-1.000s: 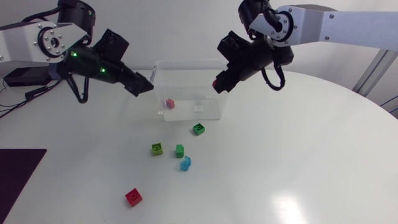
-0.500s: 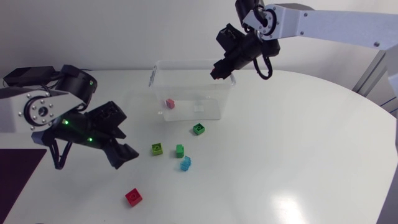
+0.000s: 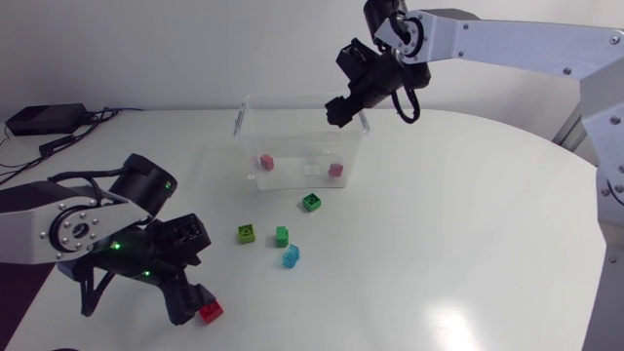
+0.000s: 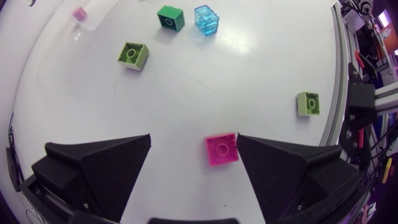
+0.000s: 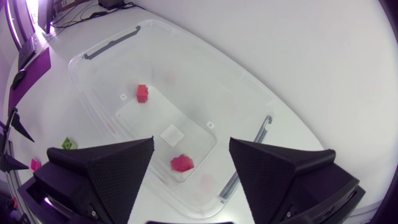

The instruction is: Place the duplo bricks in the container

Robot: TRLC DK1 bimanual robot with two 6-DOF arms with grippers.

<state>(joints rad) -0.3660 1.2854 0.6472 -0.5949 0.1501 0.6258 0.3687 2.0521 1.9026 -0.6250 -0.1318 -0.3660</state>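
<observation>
Down at the left gripper, our jaws are spread wide, low over the table. The red brick lies flat between them, right up beside one finger and well apart from the other. Nothing is pinched; it is loose on the table.

Ahead of those open jaws sits a lime brick. Further ahead a green brick and a clear blue brick stand just beside each other. Off to one side of the gripper, well apart from the rest, there's a pale green brick. From above we also pick out a dark green brick, near the front wall of the container.

Over to the right gripper: it hangs above the clear container, jaws spread and holding nothing. Straight below the gap between its fingers, a dark pink brick lies on the container floor. A pink brick lies further ahead of the jaws, also on the floor, the two well apart. So two bricks are in the container, and the others are out on the table.
</observation>
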